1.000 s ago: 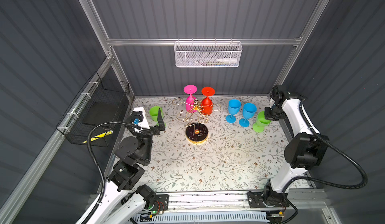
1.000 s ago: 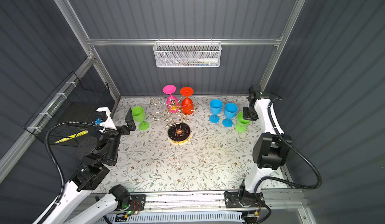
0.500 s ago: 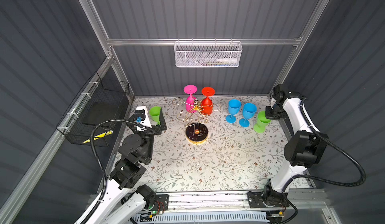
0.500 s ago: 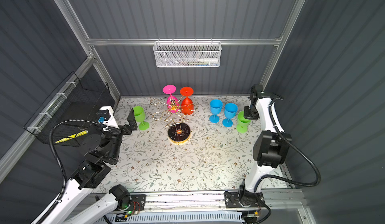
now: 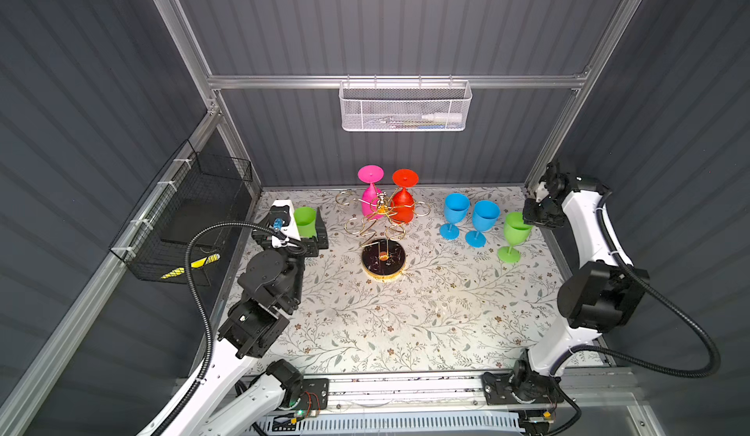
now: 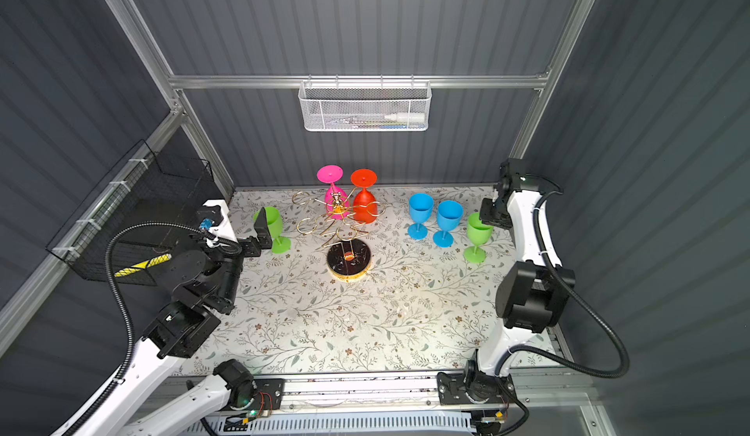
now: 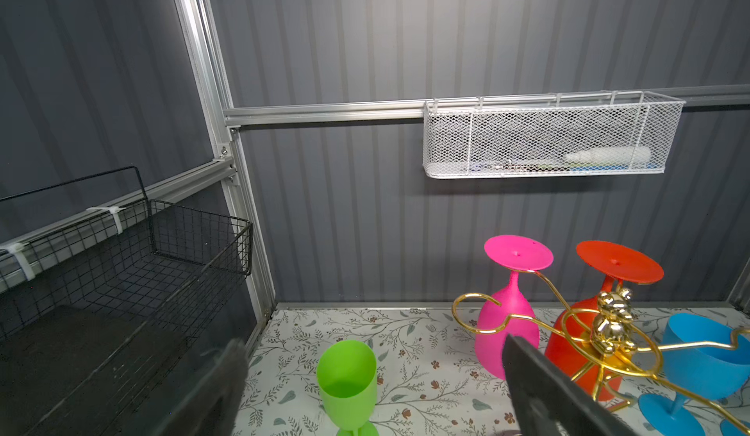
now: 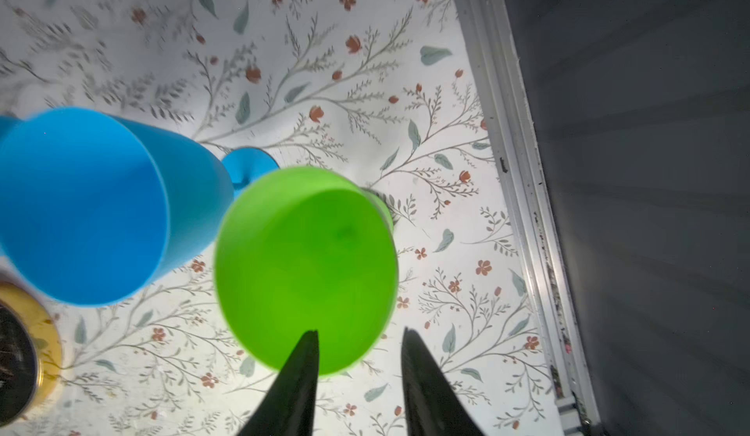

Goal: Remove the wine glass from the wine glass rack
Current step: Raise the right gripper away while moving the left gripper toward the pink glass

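Wine glass rack (image 5: 383, 257): gold wire, centre-back of counter (image 5: 406, 312), holding inverted pink glass (image 5: 370, 200) and red glass (image 5: 404, 204) by their feet. Left tool (image 7: 373, 346): wide open, near left green glass (image 5: 304, 221), not touching. Right tool (image 8: 359, 332): narrowly parted above rim of upright right green glass (image 5: 516, 229), gripping nothing.

wine glass rack (image 5: 381, 207): polished gold wire, glossy
rack base (image 6: 349, 256): glossy black marbled disc, gold metal rim
pink wine glass (image 7: 507, 324): opaque plastic, smooth, matt
red wine glass (image 5: 404, 204): same matt plastic
white mesh basket (image 7: 527, 141): white-coated metal mesh
black wire basket (image 7: 195, 231): matt black wire
desk (image 5: 406, 316): smooth floral-printed cover, slight sheen
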